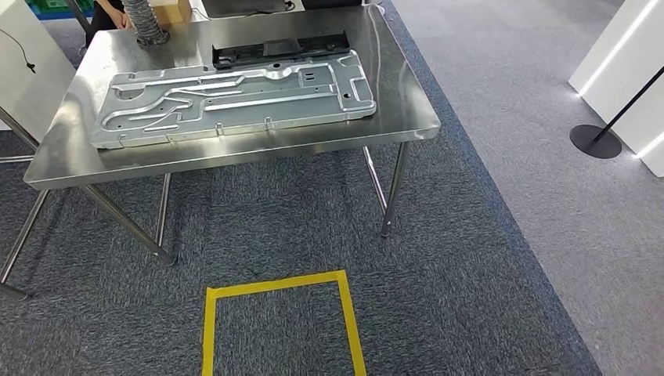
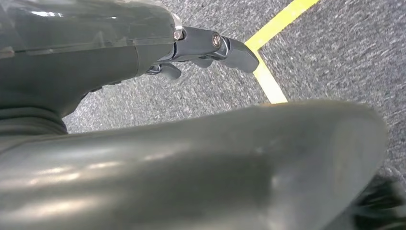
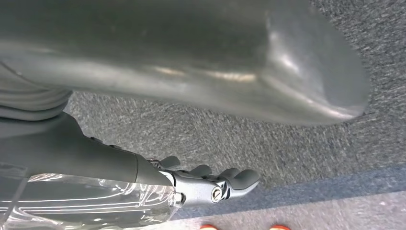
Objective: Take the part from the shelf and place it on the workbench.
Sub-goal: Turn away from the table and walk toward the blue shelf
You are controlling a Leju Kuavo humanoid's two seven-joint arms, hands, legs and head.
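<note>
- The steel workbench (image 1: 235,153) is standing straight ahead of the robot on grey carpet, across a square of yellow tape (image 1: 278,313) on the floor.
- A big stamped metal panel (image 1: 235,102) is lying flat across the bench top, taking up most of its width, its near long edge sitting just inside the bench's front edge. A dark plastic strip (image 1: 282,49) is lying just behind it. If the panel is the part, it is already resting where the task wants it; I cannot tell for sure.
- By the look of it, the panel is thin sheet metal, stiff thanks to its pressed ribs, fairly light for its size but awkward, liable to flex or swing if held at one end. The bare finish is probably slippery and the edges may be sharp, so I would be taking it with both hands along the two short ends or by the folded rim.
- The left hand (image 2: 206,50) is hanging over the carpet beside the tape corner, fingers loosely extended, holding nothing, well apart from the panel.
- The right hand (image 3: 210,182) is hanging over the carpet too, fingers slightly curled but apart, nothing in it, likewise well away from the bench.
</note>
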